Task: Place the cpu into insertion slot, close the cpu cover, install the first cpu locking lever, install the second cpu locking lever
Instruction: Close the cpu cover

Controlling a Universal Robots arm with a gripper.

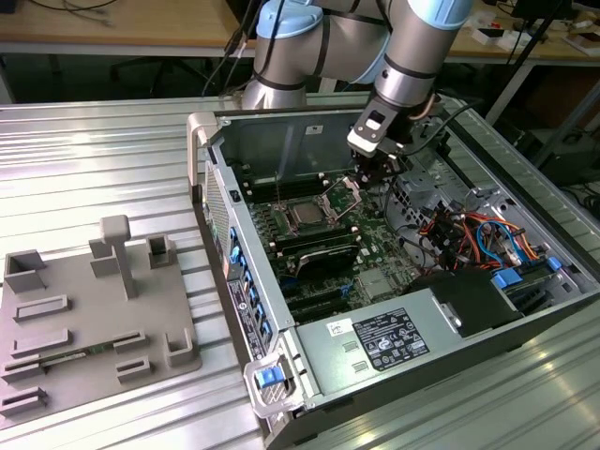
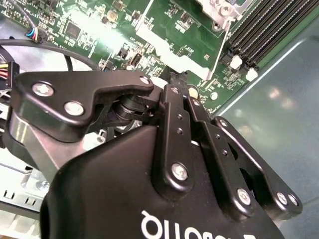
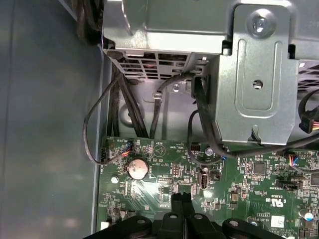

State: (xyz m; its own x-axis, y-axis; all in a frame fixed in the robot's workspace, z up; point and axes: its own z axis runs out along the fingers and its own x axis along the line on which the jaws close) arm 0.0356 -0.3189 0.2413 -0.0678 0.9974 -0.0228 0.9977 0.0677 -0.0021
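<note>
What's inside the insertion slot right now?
The cpu lies in the insertion slot, metal face showing, with the cpu cover tilted up beside it. What lies beneath the chip is hidden.

A grey fixture tray (image 1: 70,281) lies beside the open computer case (image 1: 281,141).

The dull silver-tan cpu (image 1: 307,215) is seated flat in the insertion slot (image 1: 292,222); the cpu cover (image 1: 343,193) is tilted up along its edge.
</note>
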